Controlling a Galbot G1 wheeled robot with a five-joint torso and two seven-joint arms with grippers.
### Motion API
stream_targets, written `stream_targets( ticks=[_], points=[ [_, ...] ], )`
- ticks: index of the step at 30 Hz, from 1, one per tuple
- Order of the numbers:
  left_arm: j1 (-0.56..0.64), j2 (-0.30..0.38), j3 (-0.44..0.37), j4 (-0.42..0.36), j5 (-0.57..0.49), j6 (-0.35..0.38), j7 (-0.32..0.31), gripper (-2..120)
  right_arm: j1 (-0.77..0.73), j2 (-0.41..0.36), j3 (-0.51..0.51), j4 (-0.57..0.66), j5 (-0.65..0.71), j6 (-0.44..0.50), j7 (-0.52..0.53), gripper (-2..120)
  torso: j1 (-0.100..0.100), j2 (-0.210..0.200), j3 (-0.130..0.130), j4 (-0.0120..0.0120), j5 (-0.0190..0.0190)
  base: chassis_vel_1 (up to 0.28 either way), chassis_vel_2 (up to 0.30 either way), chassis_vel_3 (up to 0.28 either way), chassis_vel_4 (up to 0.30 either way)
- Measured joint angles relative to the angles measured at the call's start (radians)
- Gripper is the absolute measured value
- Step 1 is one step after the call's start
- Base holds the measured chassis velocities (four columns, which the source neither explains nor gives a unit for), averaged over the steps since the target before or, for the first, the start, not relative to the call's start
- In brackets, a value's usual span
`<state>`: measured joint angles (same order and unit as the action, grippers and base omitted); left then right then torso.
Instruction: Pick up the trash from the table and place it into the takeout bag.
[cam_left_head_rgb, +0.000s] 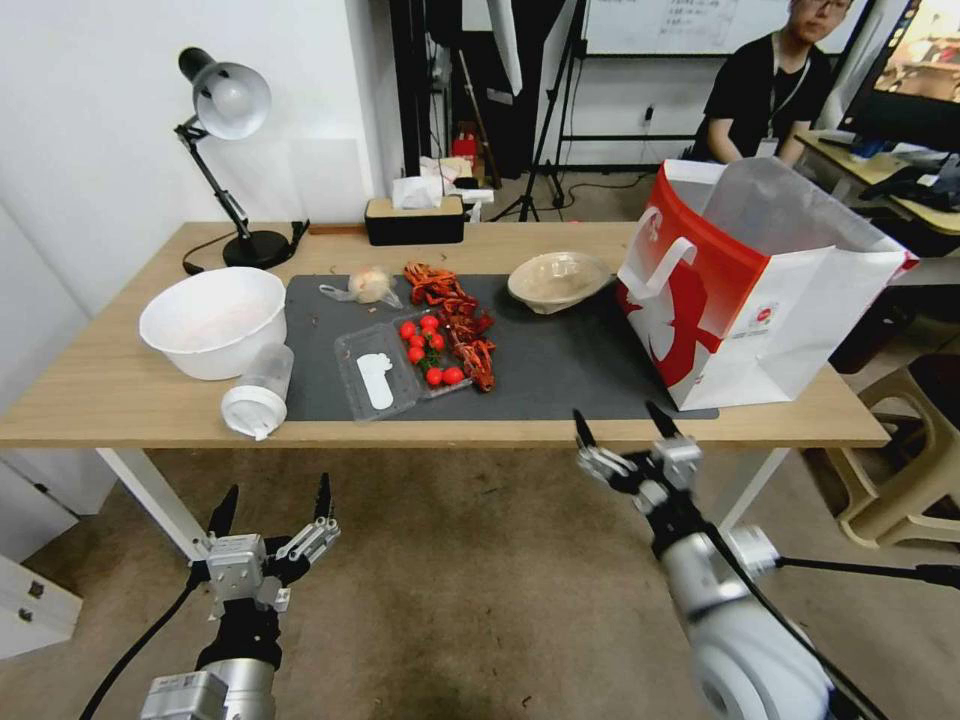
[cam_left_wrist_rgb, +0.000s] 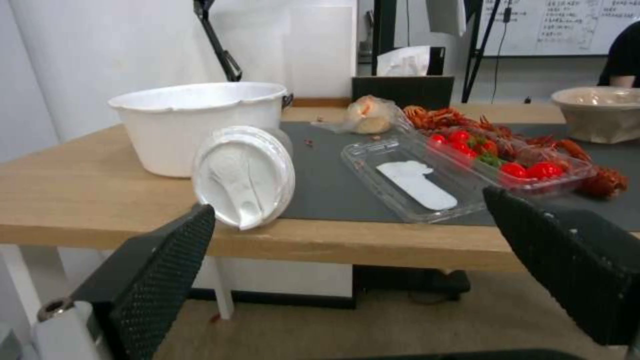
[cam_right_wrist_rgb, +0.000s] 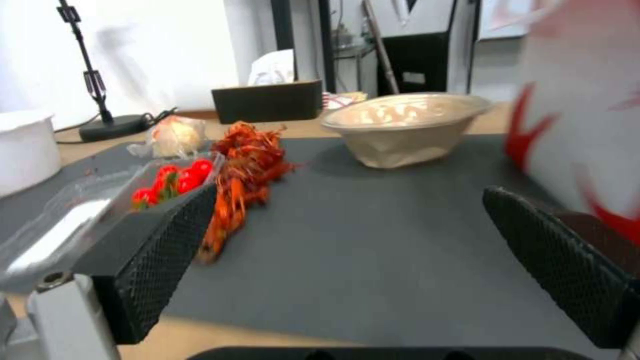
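On the table (cam_left_head_rgb: 120, 400), a clear white-lidded cup (cam_left_head_rgb: 258, 390) (cam_left_wrist_rgb: 243, 175) lies on its side at the front left edge. A small clear food bag (cam_left_head_rgb: 370, 285) (cam_left_wrist_rgb: 370, 117) (cam_right_wrist_rgb: 173, 137) and a beige shallow bowl (cam_left_head_rgb: 557, 280) (cam_right_wrist_rgb: 407, 127) sit at the back of the dark mat. The red-and-white takeout bag (cam_left_head_rgb: 760, 290) (cam_right_wrist_rgb: 587, 100) stands open at the right end. My left gripper (cam_left_head_rgb: 275, 487) (cam_left_wrist_rgb: 347, 200) hangs open above table height, just in front of the front edge, facing the cup. My right gripper (cam_left_head_rgb: 615, 412) (cam_right_wrist_rgb: 348, 190) is open at the front edge, left of the bag.
A large white bowl (cam_left_head_rgb: 213, 320) stands at the left. An open clear clamshell with tomatoes (cam_left_head_rgb: 405, 365) and red crayfish shells (cam_left_head_rgb: 455, 315) lie mid-mat. A desk lamp (cam_left_head_rgb: 225, 150) and tissue box (cam_left_head_rgb: 413, 220) stand at the back. A beige chair (cam_left_head_rgb: 910, 450) stands right of the table.
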<state>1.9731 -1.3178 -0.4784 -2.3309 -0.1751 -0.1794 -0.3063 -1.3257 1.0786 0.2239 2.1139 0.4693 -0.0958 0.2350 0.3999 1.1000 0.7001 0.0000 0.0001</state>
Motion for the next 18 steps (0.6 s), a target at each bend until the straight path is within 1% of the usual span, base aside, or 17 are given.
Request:
stream_targets(
  ticks=[1, 3, 4, 5, 6, 7, 8, 9, 10, 11, 12, 13, 14, 15, 17, 18],
  points=[
    [0.000, -0.002, -0.001, 0.000, 0.000, 0.001, 0.000, 100, 0.091, 0.012, -0.043, -0.035, 0.051, -0.042, 0.047, 100, 0.000, 0.000, 0.000, 0.0001, 0.0000, 0.000, 0.000, 0.000, 0.000],
    [-0.001, -0.005, -0.002, 0.001, 0.002, 0.002, -0.001, 100, 0.206, 0.040, -0.098, -0.075, 0.124, -0.086, 0.127, 100, 0.000, 0.000, 0.000, 0.0004, -0.0004, 0.000, 0.000, 0.000, 0.000],
    [-0.001, -0.008, -0.003, 0.001, 0.004, 0.003, -0.001, 100, 0.278, 0.068, -0.139, -0.102, 0.177, -0.106, 0.196, 100, 0.000, 0.000, 0.000, 0.0005, -0.0002, 0.000, 0.000, 0.000, 0.000],
    [-0.001, -0.008, -0.003, 0.001, 0.004, 0.003, -0.001, 100, 0.278, 0.068, -0.139, -0.102, 0.177, -0.106, 0.196, 100, 0.000, 0.000, 0.000, 0.0005, -0.0002, 0.000, 0.000, 0.000, 0.000],
    [-0.001, -0.012, -0.003, 0.000, 0.005, 0.004, -0.001, 100, 0.335, 0.099, -0.175, -0.121, 0.231, -0.118, 0.266, 100, 0.000, 0.000, 0.000, 0.0003, -0.0003, 0.000, 0.000, 0.000, 0.000],
    [-0.001, -0.014, -0.003, -0.001, 0.006, 0.006, -0.002, 100, 0.366, 0.121, -0.193, -0.131, 0.262, -0.122, 0.314, 100, 0.000, 0.000, 0.000, 0.0000, -0.0006, 0.000, 0.000, 0.000, 0.000],
    [-0.001, -0.014, -0.003, -0.001, 0.006, 0.006, -0.002, 100, 0.366, 0.121, -0.193, -0.131, 0.262, -0.122, 0.314, 100, 0.000, 0.000, 0.000, 0.0000, -0.0006, 0.000, 0.000, 0.000, 0.000],
    [-0.003, -0.017, -0.003, -0.002, 0.007, 0.007, -0.002, 100, 0.426, 0.173, -0.221, -0.160, 0.342, -0.120, 0.436, 100, 0.000, 0.000, 0.000, 0.0000, -0.0001, 0.000, 0.000, 0.000, 0.000],
    [-0.004, -0.018, -0.003, -0.002, 0.007, 0.007, -0.002, 100, 0.447, 0.194, -0.227, -0.170, 0.380, -0.115, 0.477, 100, 0.000, 0.000, 0.000, 0.0001, -0.0003, 0.000, 0.000, 0.000, 0.000],
    [-0.004, -0.018, -0.003, -0.002, 0.007, 0.007, -0.002, 100, 0.447, 0.194, -0.227, -0.170, 0.380, -0.115, 0.477, 100, 0.000, 0.000, 0.000, 0.0001, -0.0003, 0.000, 0.000, 0.000, 0.000],
    [-0.007, -0.020, -0.003, -0.001, 0.009, 0.008, -0.002, 100, 0.501, 0.248, -0.228, -0.205, 0.476, -0.098, 0.557, 100, 0.000, 0.000, 0.000, 0.0002, -0.0004, 0.000, 0.000, 0.000, 0.000],
    [-0.008, -0.021, -0.003, -0.001, 0.009, 0.009, -0.002, 100, 0.532, 0.281, -0.228, -0.232, 0.518, -0.082, 0.590, 100, 0.000, 0.000, 0.000, 0.0002, -0.0004, 0.000, 0.000, 0.000, 0.000],
    [-0.008, -0.021, -0.003, -0.001, 0.009, 0.010, -0.002, 100, 0.552, 0.302, -0.226, -0.251, 0.540, -0.073, 0.608, 100, 0.000, 0.000, 0.000, 0.0002, -0.0004, 0.000, 0.000, 0.000, 0.000],
    [-0.008, -0.021, -0.003, -0.001, 0.009, 0.010, -0.002, 100, 0.552, 0.302, -0.226, -0.251, 0.540, -0.073, 0.608, 100, 0.000, 0.000, 0.000, 0.0002, -0.0004, 0.000, 0.000, 0.000, 0.000],
    [-0.008, -0.021, -0.005, -0.002, 0.009, 0.011, -0.002, 100, 0.627, 0.355, -0.200, -0.327, 0.628, -0.050, 0.656, 100, 0.000, 0.000, 0.000, -0.0002, -0.0006, 0.000, 0.000, 0.000, 0.000],
    [-0.008, -0.021, -0.005, -0.002, 0.009, 0.011, -0.002, 100, 0.639, 0.361, -0.195, -0.340, 0.644, -0.047, 0.665, 100, 0.000, 0.000, 0.000, -0.0002, -0.0003, 0.000, 0.000, 0.000, 0.000]
  ],
)
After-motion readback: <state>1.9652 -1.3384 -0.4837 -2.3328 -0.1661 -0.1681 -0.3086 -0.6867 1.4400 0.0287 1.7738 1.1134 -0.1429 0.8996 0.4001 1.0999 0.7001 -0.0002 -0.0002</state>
